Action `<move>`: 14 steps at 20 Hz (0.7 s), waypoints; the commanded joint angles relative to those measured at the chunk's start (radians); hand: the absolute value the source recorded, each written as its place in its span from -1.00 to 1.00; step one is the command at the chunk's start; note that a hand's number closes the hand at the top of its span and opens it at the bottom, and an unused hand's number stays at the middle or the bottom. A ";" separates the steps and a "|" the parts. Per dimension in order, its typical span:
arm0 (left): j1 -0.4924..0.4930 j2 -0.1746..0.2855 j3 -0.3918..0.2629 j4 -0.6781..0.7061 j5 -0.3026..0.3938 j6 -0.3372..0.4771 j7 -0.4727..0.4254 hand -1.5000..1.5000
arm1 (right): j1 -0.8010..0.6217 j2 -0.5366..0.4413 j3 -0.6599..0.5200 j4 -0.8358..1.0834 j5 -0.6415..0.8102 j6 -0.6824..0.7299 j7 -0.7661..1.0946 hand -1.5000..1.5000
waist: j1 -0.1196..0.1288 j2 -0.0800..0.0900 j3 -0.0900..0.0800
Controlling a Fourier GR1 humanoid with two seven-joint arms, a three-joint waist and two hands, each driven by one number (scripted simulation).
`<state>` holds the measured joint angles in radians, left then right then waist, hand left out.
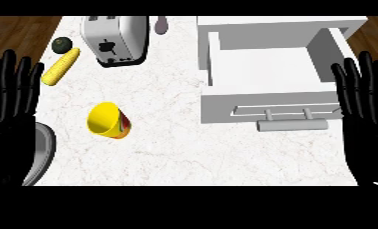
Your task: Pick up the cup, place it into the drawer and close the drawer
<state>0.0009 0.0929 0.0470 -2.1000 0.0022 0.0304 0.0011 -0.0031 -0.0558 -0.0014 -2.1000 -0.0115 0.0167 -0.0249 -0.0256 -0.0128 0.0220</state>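
Yellow cup (pixel 109 120), lying right of my spread left hand (pixel 16 100), looks light, stiff, slick; I'd grasp around its wall.

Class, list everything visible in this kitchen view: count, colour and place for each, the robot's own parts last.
counter: one, white marbled, fills most of the view
drawer: one, white, open, right side
drawer handle: one, grey, at the drawer's front
cup: one, yellow, left of centre
toaster: one, silver and black, top left
corn cob: one, yellow, left of toaster
dark green round thing: one, beside the corn cob's upper tip
small mauve thing: one, top edge, right of toaster
left hand: one, black, open, left edge
right hand: one, black, open, right edge
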 commanded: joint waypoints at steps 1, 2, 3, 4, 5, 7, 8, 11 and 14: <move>-0.022 0.044 0.022 0.029 0.083 -0.087 -0.016 -1.00 | 0.024 0.005 -0.026 -0.001 -0.028 0.007 -0.036 -1.00 | 0.022 0.012 -0.022; 0.010 0.049 -0.018 -0.012 0.104 -0.135 -0.027 -1.00 | 0.006 0.011 0.004 -0.013 0.015 -0.016 0.002 -1.00 | 0.025 0.012 -0.022; -0.029 0.090 0.025 0.027 0.190 -0.196 -0.030 -1.00 | 0.019 -0.004 -0.005 0.021 -0.011 0.021 -0.032 -1.00 | 0.024 0.013 -0.022; -0.018 0.115 0.002 0.008 0.235 -0.256 -0.010 -1.00 | -0.014 0.004 0.016 0.020 0.032 -0.003 -0.028 -1.00 | 0.028 0.013 -0.023; 0.003 0.152 0.036 0.001 0.315 -0.324 -0.027 -1.00 | 0.004 -0.021 -0.029 0.019 -0.014 0.025 -0.042 -1.00 | 0.029 0.012 -0.023; 0.017 0.088 0.036 0.113 0.430 -0.282 0.092 -1.00 | 0.018 -0.063 0.036 0.030 -0.022 0.090 0.080 -1.00 | 0.028 0.018 -0.025; 0.007 0.105 0.054 0.180 0.451 -0.316 0.063 -1.00 | -0.003 -0.038 0.074 0.051 0.016 0.066 0.092 -1.00 | 0.029 0.020 -0.025; -0.019 0.168 0.139 0.258 0.582 -0.391 0.095 -1.00 | -0.020 -0.075 0.001 0.101 -0.041 0.105 0.060 -1.00 | 0.027 0.016 -0.023; -0.088 0.177 0.160 0.401 0.546 -0.424 0.046 -1.00 | -0.080 -0.067 0.022 0.095 -0.031 0.100 0.124 -1.00 | 0.024 0.014 -0.022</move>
<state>-0.0506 0.2473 0.1674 -1.8211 0.4982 -0.3359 0.0553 -0.0527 -0.1154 0.0173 -2.0086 -0.0354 0.1019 0.0567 -0.0014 0.0028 -0.0002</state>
